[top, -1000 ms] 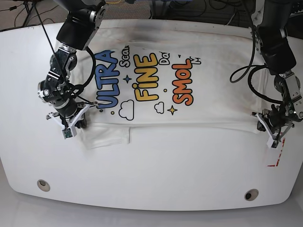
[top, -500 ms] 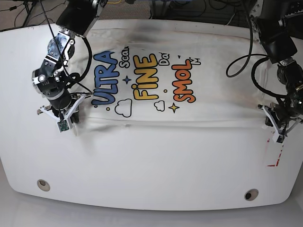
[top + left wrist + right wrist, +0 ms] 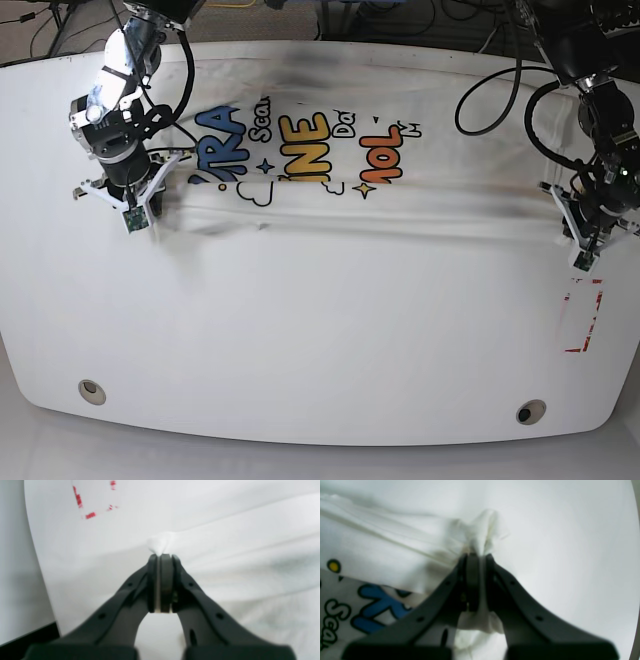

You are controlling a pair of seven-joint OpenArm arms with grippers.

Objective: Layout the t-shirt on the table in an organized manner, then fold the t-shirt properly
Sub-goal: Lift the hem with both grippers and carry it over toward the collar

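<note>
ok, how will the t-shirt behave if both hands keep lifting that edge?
Likely floppy: the t-shirt bunches into a tuft at the left hand and at the right hand. Probably light. It sags between them and should drape over.

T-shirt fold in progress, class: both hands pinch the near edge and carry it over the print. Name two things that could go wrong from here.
1. Each hand grips only a small bunch of the t-shirt: the left hand holds a tiny tuft, so cloth may slip out.
2. The right hand holds crumpled layers, and the raised fold in the base view looks wavy, so the fold may land creased or crooked over the lettering.
</note>
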